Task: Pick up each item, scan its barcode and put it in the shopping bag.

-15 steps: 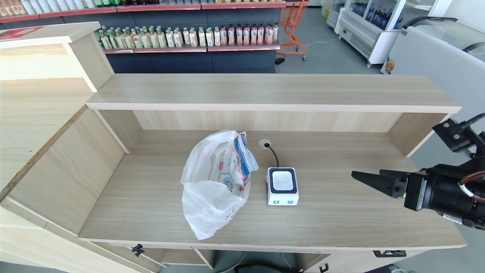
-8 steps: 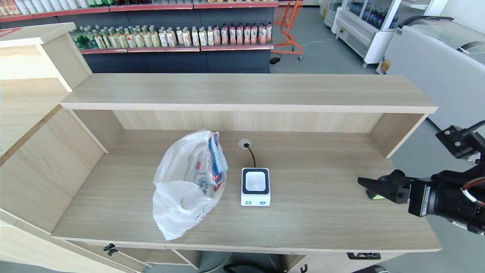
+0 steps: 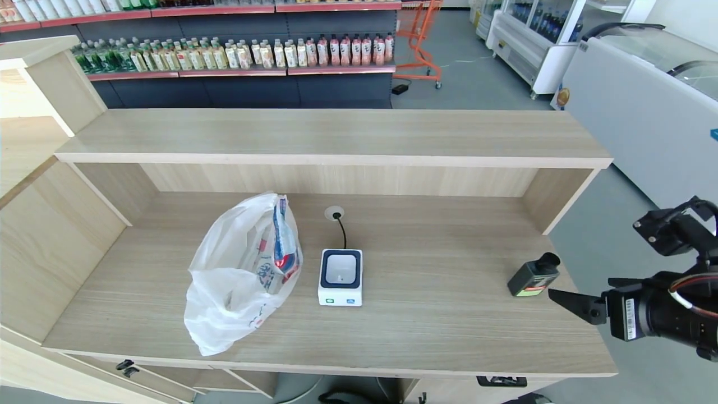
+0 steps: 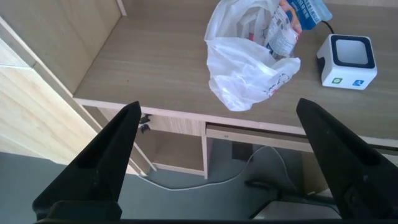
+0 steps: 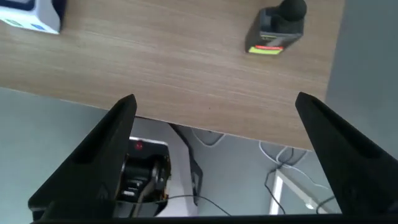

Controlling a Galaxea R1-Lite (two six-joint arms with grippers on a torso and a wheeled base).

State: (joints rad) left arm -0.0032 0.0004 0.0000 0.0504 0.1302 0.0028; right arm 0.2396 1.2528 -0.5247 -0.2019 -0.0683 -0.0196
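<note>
Right gripper spread wide, holding nothing, out past the right end of the counter. Points back toward the counter, close to the small dark bottle but not touching it. Appears from the right wrist as two black fingers set far apart, with the bottle beyond them on the wood.

Left gripper likewise spread wide and holding nothing. Hangs out in front of the counter's near edge, on the bag's side.

As for the bottle: sits near the counter's right end, well apart from everything else. Has a black cap turned toward the far side and a green and red label.

Shopping bag of white plastic, slumped on the left half of the counter. Holds a packet printed in blue and red, visible at its far end.

Scanner, white with a dark-framed top, just to the right of the bag. Connects by a black cable to a round hole farther back in the counter.
</note>
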